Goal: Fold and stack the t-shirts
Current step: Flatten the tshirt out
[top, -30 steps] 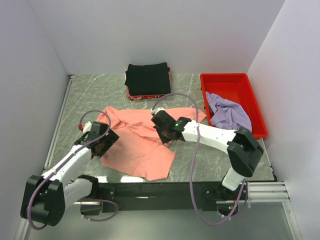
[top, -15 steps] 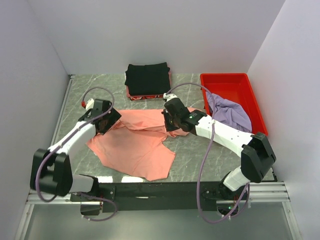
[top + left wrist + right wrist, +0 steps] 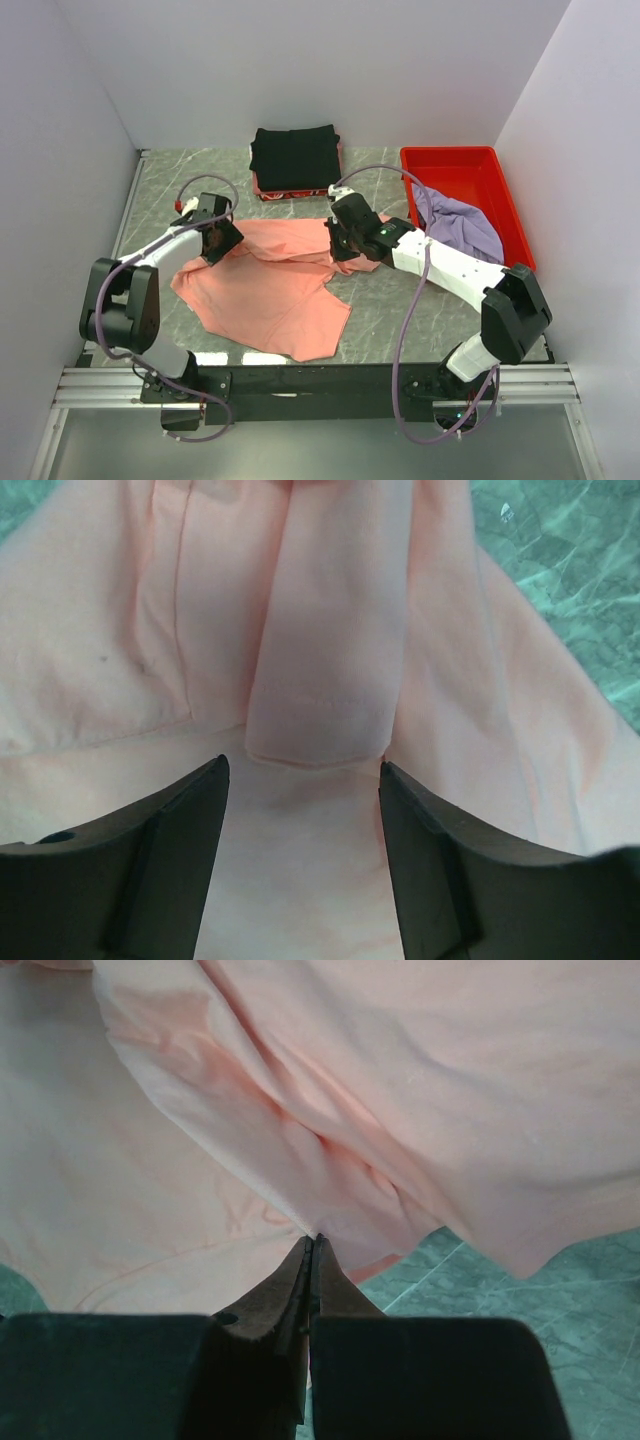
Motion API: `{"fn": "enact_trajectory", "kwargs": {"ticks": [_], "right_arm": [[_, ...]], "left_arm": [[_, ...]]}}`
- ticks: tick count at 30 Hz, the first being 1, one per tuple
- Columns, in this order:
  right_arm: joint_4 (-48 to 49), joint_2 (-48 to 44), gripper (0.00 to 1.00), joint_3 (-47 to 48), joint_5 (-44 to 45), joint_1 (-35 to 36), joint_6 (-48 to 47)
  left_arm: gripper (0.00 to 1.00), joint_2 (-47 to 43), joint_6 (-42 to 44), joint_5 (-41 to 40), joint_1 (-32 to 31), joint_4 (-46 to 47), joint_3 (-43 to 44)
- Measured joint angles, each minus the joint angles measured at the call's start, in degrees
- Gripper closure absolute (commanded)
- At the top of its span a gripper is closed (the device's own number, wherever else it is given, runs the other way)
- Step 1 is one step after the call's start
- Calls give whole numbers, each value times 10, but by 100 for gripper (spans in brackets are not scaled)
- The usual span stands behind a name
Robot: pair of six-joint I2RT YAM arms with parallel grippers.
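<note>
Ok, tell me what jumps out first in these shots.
A salmon-pink t-shirt sprawls crumpled at centre, the right hand pinched shut on its far edge, the left hand open over its left side. Behind it sits a neatly folded black t-shirt; a lavender t-shirt lies bunched in the red tray at right.

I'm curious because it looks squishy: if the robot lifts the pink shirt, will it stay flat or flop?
Probably flop: the pink shirt lies wrinkled and folded over itself. It likely hangs from any pinch, as it bunches at the right gripper. It looks thin, so probably light.
</note>
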Motion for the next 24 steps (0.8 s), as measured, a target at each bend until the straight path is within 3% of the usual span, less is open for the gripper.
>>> {"fn": "enact_trajectory", "kwargs": {"ticks": [4, 7, 8, 9, 17, 24], "right_arm": [[0, 2, 100, 0, -4, 0, -1], [1, 2, 100, -1, -3, -1, -1], [2, 2, 100, -1, -3, -1, -1], [3, 2, 100, -2, -3, -2, -1], [6, 2, 100, -5, -2, -5, -1], [11, -5, 100, -8, 3, -9, -1]], "left_arm": [[45, 24, 7, 2, 1, 4, 13], [62, 37, 10, 1, 2, 5, 25], [85, 38, 10, 0, 3, 5, 27], [98, 38, 7, -1, 4, 5, 29], [99, 26, 20, -3, 19, 5, 30], [99, -60, 27, -5, 21, 14, 19]]}}
